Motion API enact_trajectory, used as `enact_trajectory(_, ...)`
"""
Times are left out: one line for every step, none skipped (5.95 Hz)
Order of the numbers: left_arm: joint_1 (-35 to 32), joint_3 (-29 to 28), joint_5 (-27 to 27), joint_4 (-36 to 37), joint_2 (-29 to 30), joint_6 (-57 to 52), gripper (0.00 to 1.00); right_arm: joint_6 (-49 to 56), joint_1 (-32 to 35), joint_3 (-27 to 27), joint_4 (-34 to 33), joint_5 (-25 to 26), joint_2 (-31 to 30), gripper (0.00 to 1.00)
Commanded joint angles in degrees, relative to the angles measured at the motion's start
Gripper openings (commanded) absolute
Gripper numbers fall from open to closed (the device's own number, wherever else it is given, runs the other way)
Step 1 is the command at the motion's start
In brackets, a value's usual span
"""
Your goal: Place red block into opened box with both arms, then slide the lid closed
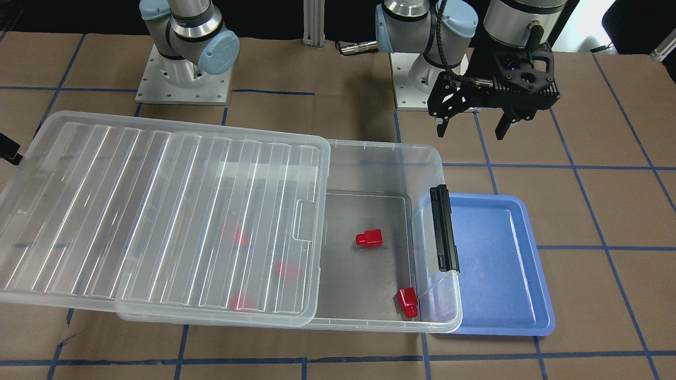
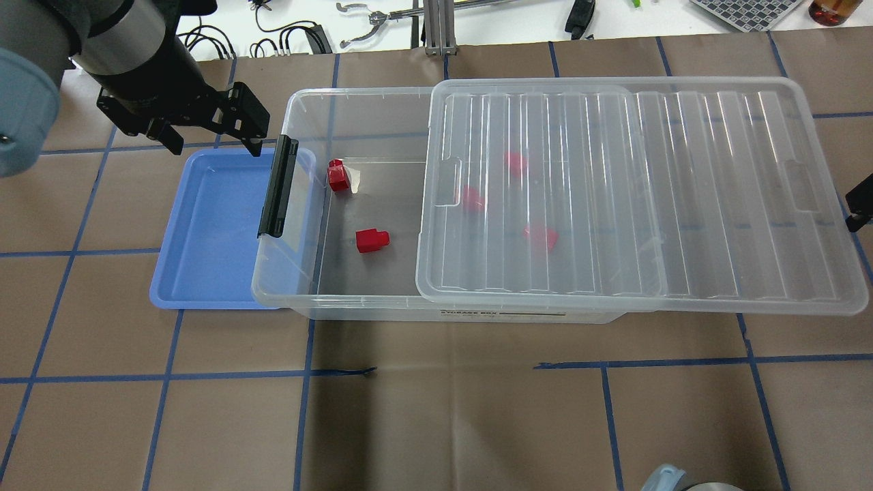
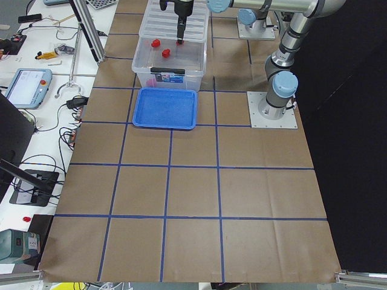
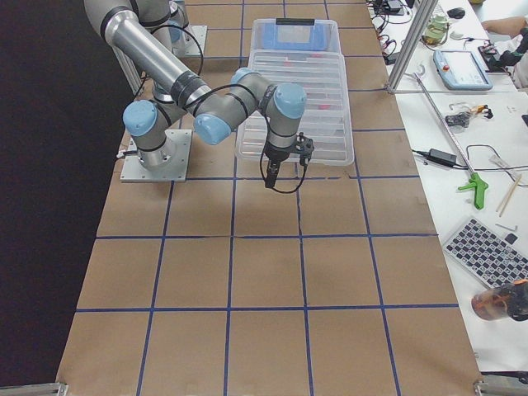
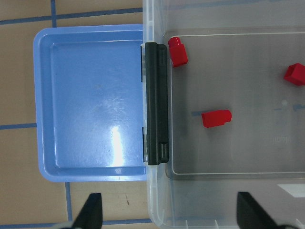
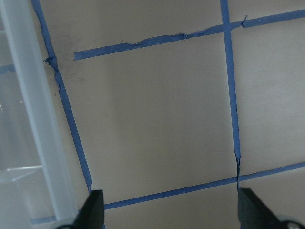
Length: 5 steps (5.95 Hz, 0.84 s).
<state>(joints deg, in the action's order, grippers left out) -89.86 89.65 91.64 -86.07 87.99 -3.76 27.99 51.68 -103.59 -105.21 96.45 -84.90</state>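
Note:
The clear box [image 2: 354, 95] lies across the table with its black clip [image 2: 278, 185] at the robot's left end. The ridged lid [image 2: 648, 198] covers most of it and overhangs the right end. Two red blocks [image 2: 372, 240] [image 2: 337, 176] lie on the uncovered floor; three more show blurred under the lid. My left gripper [image 2: 213, 142] hangs open and empty above the tray's far edge, near the clip. My right gripper [image 6: 171, 214] is open and empty over bare table just past the lid's overhanging end [image 6: 28, 109].
A blue tray [image 2: 211, 225] lies against the box's clip end, partly under its rim. Brown paper with blue tape lines covers the table. Both arm bases [image 1: 182, 79] stand behind the box. Benches with cables and tools line the far side.

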Motion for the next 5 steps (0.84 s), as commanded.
enact_trajectory(0.1,0.0,-0.1,0.1,0.2,0.0,0.98,0.0,0.4,0.0,0.5,-0.7,-0.2,1.00)
enact_trajectory(0.1,0.0,-0.1,0.1,0.2,0.0,0.98,0.0,0.4,0.0,0.6,-1.7,-0.3,1.00)
enact_trajectory(0.1,0.0,-0.1,0.1,0.2,-0.1,0.98,0.0,1.0,0.0,0.6,-1.8,-0.3,1.00)
enact_trajectory(0.1,0.0,-0.1,0.1,0.2,-0.1,0.98,0.0,2.4,0.0,0.6,-1.7,-0.3,1.00)
enact_trajectory(0.1,0.0,-0.1,0.1,0.2,-0.1,0.98,0.0,2.8,-0.1,0.6,-1.8,-0.3,1.00)
